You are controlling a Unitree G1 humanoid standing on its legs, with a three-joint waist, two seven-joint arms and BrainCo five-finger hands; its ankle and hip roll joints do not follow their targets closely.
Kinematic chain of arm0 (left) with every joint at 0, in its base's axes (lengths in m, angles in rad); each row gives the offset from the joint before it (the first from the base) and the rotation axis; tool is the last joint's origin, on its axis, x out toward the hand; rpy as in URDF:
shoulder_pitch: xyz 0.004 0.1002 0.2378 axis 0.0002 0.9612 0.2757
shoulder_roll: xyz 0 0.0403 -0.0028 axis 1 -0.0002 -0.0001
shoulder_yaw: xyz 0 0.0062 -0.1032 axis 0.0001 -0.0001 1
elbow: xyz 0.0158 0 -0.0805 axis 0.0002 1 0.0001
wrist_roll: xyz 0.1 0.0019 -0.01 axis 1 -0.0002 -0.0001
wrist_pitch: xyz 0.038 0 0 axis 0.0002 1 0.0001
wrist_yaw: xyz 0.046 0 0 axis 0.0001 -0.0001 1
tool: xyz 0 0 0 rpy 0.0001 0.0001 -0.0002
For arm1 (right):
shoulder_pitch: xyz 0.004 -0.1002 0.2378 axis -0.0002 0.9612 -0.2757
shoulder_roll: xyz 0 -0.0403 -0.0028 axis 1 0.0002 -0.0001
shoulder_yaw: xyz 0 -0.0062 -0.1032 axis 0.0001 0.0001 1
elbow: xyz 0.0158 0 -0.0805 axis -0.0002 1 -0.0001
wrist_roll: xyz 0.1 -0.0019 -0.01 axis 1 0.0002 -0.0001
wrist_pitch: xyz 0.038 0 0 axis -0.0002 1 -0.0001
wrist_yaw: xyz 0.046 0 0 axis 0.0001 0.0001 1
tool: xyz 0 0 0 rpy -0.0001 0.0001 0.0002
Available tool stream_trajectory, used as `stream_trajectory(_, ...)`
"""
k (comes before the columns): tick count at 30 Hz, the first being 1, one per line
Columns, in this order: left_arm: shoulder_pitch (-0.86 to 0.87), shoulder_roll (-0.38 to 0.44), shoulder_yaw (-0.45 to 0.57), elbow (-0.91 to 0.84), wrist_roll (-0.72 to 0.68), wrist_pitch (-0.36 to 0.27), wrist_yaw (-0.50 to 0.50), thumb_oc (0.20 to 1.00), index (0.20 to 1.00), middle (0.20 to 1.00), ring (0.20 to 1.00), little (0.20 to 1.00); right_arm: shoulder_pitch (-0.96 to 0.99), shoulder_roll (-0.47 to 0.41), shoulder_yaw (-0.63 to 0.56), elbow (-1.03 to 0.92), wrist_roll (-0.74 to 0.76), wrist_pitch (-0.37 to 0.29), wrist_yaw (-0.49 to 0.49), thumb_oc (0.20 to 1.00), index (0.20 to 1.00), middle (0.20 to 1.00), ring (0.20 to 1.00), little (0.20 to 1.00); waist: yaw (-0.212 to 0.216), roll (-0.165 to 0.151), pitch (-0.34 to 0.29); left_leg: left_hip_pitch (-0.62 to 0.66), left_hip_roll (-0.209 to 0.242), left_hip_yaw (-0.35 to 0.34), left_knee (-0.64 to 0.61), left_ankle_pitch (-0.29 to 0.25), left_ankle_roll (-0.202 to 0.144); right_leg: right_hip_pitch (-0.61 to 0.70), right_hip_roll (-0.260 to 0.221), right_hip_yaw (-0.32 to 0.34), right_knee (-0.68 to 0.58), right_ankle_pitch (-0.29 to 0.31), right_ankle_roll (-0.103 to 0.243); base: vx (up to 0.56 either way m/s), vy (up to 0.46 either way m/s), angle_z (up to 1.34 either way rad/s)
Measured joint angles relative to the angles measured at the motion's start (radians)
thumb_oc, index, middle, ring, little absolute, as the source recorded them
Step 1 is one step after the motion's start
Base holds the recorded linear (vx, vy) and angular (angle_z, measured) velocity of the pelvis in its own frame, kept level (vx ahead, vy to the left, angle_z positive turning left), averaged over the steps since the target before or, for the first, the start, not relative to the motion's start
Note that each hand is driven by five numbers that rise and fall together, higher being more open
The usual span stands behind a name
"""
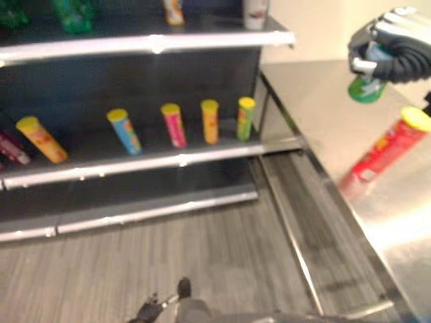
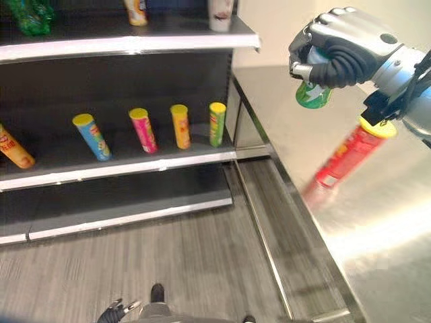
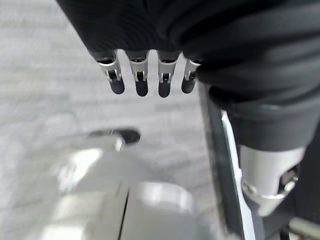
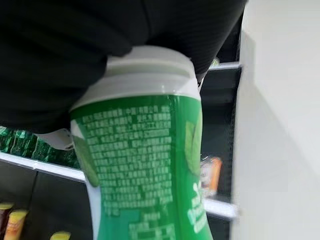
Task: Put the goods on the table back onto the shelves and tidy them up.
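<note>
Currently my right hand (image 2: 340, 47) grips the green bottle (image 2: 313, 94) above the table (image 2: 377, 222), two o'clock. Left hand (image 3: 145, 80) hangs relaxed. Risk: swinging shelfward, I clip the red can (image 2: 343, 158).

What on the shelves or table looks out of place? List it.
On the middle shelf, the yellow-lidded tubes stand straight. A red tube is on the steel table, off the shelves. The right hand holds a green bottle above the table.
</note>
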State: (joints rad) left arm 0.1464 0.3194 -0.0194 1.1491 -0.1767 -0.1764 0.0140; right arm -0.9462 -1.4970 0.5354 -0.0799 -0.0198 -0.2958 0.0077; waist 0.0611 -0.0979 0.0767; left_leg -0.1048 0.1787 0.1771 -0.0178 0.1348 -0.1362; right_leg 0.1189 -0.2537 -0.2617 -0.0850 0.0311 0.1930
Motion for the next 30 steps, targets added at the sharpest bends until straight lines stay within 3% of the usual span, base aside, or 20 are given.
stream_trajectory(1,-0.009,0.032,0.02,0.0,0.001,-0.001,0.005,1.0,1.0,1.0,1.0,1.0,0.004,0.059,-0.01,0.011,-0.012,0.005,-0.007,0.2,0.2,0.2,0.2,0.2,0.01,-0.026,-0.016,0.004,-0.029,0.003,0.001,-0.013,0.019,-0.004,-0.019,0.003,0.016,0.028,-0.002,0.14,0.455,0.17)
stream_trajectory(3,-0.025,0.051,0.017,-0.013,0.001,-0.002,0.006,1.0,1.0,1.0,1.0,1.0,0.003,0.099,-0.009,0.018,-0.031,0.008,-0.019,0.2,0.2,0.2,0.2,0.2,0.019,-0.024,-0.017,0.017,-0.045,0.005,-0.008,-0.021,0.031,-0.011,-0.045,0.006,0.045,0.037,0.001,0.08,0.374,0.09)
stream_trajectory(5,-0.042,0.058,0.016,-0.017,0.001,-0.003,0.018,1.0,1.0,1.0,1.0,1.0,-0.041,0.123,0.013,0.062,-0.077,0.019,-0.029,0.2,0.2,0.2,0.2,0.2,0.039,-0.024,-0.017,0.022,-0.09,0.008,-0.017,-0.034,0.052,-0.027,-0.08,0.004,0.081,0.042,0.001,0.08,0.322,0.06)
stream_trajectory(8,-0.046,0.059,-0.001,-0.01,0.001,-0.002,0.025,1.0,1.0,1.0,1.0,1.0,-0.131,0.139,0.111,0.156,-0.107,0.049,-0.052,0.2,0.2,0.2,0.2,0.2,0.039,-0.015,-0.018,0.035,-0.124,-0.006,-0.037,-0.037,0.075,-0.038,-0.11,0.011,0.126,0.048,0.004,0.1,0.141,0.17)
stream_trajectory(11,-0.053,0.076,-0.01,-0.007,0.001,-0.002,0.025,1.0,1.0,1.0,1.0,1.0,-0.239,0.147,0.21,0.26,-0.118,0.07,-0.058,0.2,0.2,0.2,0.2,0.2,0.043,-0.02,-0.016,0.037,-0.13,-0.031,-0.06,-0.026,0.087,-0.045,-0.109,0.046,0.146,0.055,0.012,0.11,0.083,0.2)
stream_trajectory(12,-0.051,0.068,-0.013,-0.004,0.0,-0.002,0.026,1.0,1.0,1.0,1.0,1.0,-0.281,0.175,0.222,0.29,-0.116,0.075,-0.064,0.2,0.2,0.2,0.2,0.2,0.049,-0.006,-0.009,0.043,-0.115,-0.043,-0.071,-0.02,0.098,-0.092,-0.101,0.064,0.216,0.038,0.032,0.1,0.047,0.14)
stream_trajectory(13,-0.051,0.063,-0.02,-0.008,0.0,-0.001,0.024,1.0,1.0,1.0,1.0,1.0,-0.306,0.174,0.24,0.307,-0.116,0.075,-0.068,0.2,0.2,0.2,0.2,0.2,0.041,0.014,0.0,0.038,-0.093,-0.063,-0.071,-0.02,0.103,-0.103,-0.067,0.106,0.191,-0.033,0.074,0.15,0.087,0.08)
stream_trajectory(14,-0.058,0.056,-0.02,-0.006,-0.002,-0.001,0.026,1.0,1.0,1.0,1.0,1.0,-0.329,0.19,0.256,0.327,-0.116,0.072,-0.069,0.2,0.2,0.2,0.2,0.2,0.041,0.024,0.007,0.037,-0.077,-0.069,-0.071,-0.026,0.111,-0.107,-0.017,0.148,0.134,-0.056,0.078,0.19,0.08,0.26)
stream_trajectory(15,-0.063,0.065,-0.02,0.003,-0.006,-0.001,0.027,1.0,1.0,1.0,1.0,1.0,-0.376,0.212,0.298,0.365,-0.116,0.074,-0.068,0.2,0.2,0.2,0.2,0.2,0.038,0.026,0.016,0.03,-0.058,-0.09,-0.071,-0.018,0.099,-0.111,0.078,0.194,0.004,-0.051,0.073,0.3,0.092,0.45)
stream_trajectory(16,-0.077,0.067,-0.024,0.005,-0.01,-0.001,0.026,1.0,1.0,1.0,1.0,1.0,-0.417,0.22,0.334,0.396,-0.116,0.074,-0.069,0.2,0.2,0.2,0.2,0.2,0.02,0.015,0.03,0.03,-0.066,-0.125,-0.071,-0.006,0.08,-0.105,0.13,0.24,-0.015,-0.003,0.022,0.31,0.06,1.1)
stream_trajectory(17,-0.085,0.044,-0.023,0.009,-0.02,-0.002,0.024,1.0,1.0,1.0,1.0,1.0,-0.429,0.214,0.352,0.42,-0.116,0.077,-0.07,0.2,0.2,0.2,0.2,0.2,-0.001,0.029,0.037,0.022,-0.075,-0.176,-0.075,0.0,0.071,-0.077,0.143,0.218,0.007,-0.013,-0.029,0.23,0.039,1.08)
stream_trajectory(18,-0.087,0.026,-0.028,0.006,-0.026,-0.01,0.024,1.0,1.0,1.0,1.0,1.0,-0.459,0.212,0.392,0.448,-0.115,0.081,-0.072,0.2,0.2,0.2,0.2,0.2,0.005,0.047,0.042,0.024,-0.068,-0.212,-0.068,-0.007,0.084,-0.087,0.164,0.234,0.058,-0.051,-0.037,0.17,-0.015,1.53)
stream_trajectory(19,-0.106,0.013,-0.061,0.008,-0.043,-0.008,0.023,1.0,1.0,1.0,1.0,1.0,-0.501,0.2,0.455,0.496,-0.116,0.094,-0.071,0.2,0.2,0.2,0.2,0.2,-0.031,0.068,0.05,0.013,-0.065,-0.267,-0.055,-0.002,0.082,-0.08,0.208,0.302,0.107,-0.117,-0.047,0.17,-0.012,1.19)
stream_trajectory(22,-0.105,-0.012,-0.11,-0.003,-0.043,-0.009,0.022,1.0,1.0,1.0,1.0,1.0,-0.585,0.15,0.481,0.53,-0.115,0.113,-0.068,0.2,0.2,0.2,0.2,0.2,-0.016,0.108,0.065,-0.028,-0.06,-0.35,-0.047,0.02,0.068,-0.083,0.239,0.237,0.155,-0.133,-0.104,0.2,-0.078,0.98)
stream_trajectory(25,-0.084,-0.023,-0.123,-0.001,-0.049,-0.004,0.022,1.0,1.0,1.0,1.0,1.0,-0.597,0.147,0.49,0.549,-0.115,0.13,-0.066,0.2,0.2,0.2,0.2,0.2,-0.02,0.119,0.066,-0.044,-0.068,-0.398,-0.04,0.038,0.042,-0.071,0.244,0.18,0.181,-0.162,-0.116,0.15,-0.08,0.79)
stream_trajectory(28,-0.072,-0.048,-0.139,-0.003,-0.069,-0.003,0.022,1.0,1.0,1.0,1.0,1.0,-0.6,0.15,0.512,0.546,-0.115,0.134,-0.059,0.2,0.2,0.2,0.2,0.2,-0.017,0.119,0.066,-0.051,-0.078,-0.469,-0.049,0.052,0.024,-0.064,0.256,0.193,0.211,-0.205,-0.128,0.18,-0.076,0.67)
stream_trajectory(30,-0.06,-0.06,-0.138,-0.011,-0.071,-0.002,0.021,1.0,1.0,1.0,1.0,1.0,-0.601,0.164,0.514,0.533,-0.115,0.131,-0.057,0.2,0.2,0.2,0.2,0.2,-0.013,0.121,0.065,-0.052,-0.069,-0.478,-0.06,0.043,0.037,-0.051,0.266,0.171,0.196,-0.201,-0.137,0.12,-0.043,0.34)
